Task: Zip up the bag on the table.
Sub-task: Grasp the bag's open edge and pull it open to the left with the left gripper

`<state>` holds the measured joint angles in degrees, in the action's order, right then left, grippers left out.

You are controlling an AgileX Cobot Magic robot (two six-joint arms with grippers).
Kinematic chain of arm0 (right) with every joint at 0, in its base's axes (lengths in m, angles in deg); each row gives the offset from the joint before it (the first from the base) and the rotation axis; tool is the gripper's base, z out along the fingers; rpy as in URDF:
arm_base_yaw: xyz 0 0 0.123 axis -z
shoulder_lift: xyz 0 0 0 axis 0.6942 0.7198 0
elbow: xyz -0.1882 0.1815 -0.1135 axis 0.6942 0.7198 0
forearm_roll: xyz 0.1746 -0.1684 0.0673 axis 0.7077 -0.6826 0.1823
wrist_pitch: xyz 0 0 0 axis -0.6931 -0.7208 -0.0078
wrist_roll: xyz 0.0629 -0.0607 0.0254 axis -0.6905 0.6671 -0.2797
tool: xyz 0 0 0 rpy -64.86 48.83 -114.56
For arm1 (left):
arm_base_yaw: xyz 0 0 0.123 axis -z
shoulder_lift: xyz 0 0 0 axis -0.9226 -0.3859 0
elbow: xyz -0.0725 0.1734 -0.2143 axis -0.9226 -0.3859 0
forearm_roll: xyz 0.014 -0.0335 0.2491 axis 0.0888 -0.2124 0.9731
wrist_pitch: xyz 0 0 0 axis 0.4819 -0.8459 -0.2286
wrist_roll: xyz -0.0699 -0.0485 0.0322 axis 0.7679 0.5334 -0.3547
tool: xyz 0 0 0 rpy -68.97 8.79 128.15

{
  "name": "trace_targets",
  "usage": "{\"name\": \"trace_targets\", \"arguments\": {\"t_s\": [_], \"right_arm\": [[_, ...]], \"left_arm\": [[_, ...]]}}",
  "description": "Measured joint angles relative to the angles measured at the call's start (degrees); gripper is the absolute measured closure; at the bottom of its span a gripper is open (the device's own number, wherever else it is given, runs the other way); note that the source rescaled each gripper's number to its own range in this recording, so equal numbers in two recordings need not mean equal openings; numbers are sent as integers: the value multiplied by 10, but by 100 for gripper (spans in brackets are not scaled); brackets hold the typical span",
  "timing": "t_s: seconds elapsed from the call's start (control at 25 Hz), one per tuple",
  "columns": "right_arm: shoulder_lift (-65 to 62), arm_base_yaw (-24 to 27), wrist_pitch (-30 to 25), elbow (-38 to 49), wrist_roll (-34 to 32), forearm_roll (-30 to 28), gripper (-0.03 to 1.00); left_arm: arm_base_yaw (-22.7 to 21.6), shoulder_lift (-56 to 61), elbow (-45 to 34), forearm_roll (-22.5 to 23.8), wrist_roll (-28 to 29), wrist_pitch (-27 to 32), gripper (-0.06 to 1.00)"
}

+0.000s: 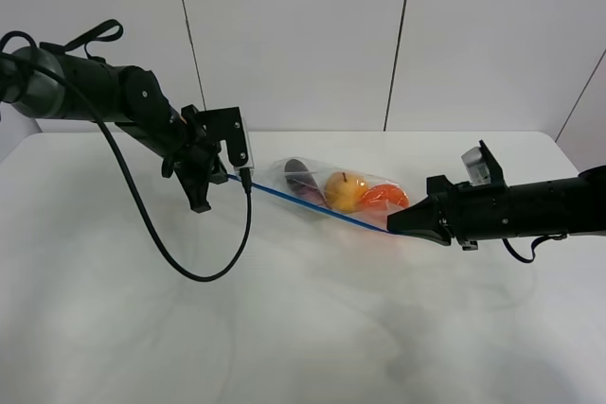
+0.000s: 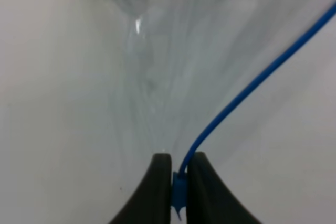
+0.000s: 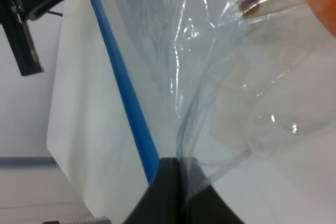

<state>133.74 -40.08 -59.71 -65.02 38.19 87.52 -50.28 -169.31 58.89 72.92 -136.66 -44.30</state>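
Your bag [image 1: 343, 192] lies on the table [image 1: 284, 328], pulled long between your two grippers. Your left gripper [image 2: 179, 167] is pressed together on one end of the blue zip [image 1: 303, 202]. Your right gripper [image 1: 394, 224] is pressed together on the bag's other corner. The zip runs straight from one to the other, and I think your next move is to let go with your left gripper.

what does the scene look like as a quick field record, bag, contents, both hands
bag: clear plastic, at the middle of the white table
blue zipper strip: stretched straight between the hands
contents: dark eggplant, yellow fruit, orange piece
left hand: shut on the strip's left end
right hand: shut on the bag's right corner
zipper sealed: cannot tell
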Motion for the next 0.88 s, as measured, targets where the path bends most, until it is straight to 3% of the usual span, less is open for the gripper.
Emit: {"name": "trace_targets", "arguments": {"t_s": [0.56, 0.72, 0.88], "right_arm": [[0, -2, -1, 0, 0, 7, 97], [0, 0, 5, 0, 0, -9, 97], [0, 0, 8, 0, 0, -20, 97]], "left_arm": [[-9, 0, -1, -13, 38, 3, 92], [-18, 0, -1, 5, 88, -6, 79], [-26, 0, -1, 11, 210, -10, 71]]}}
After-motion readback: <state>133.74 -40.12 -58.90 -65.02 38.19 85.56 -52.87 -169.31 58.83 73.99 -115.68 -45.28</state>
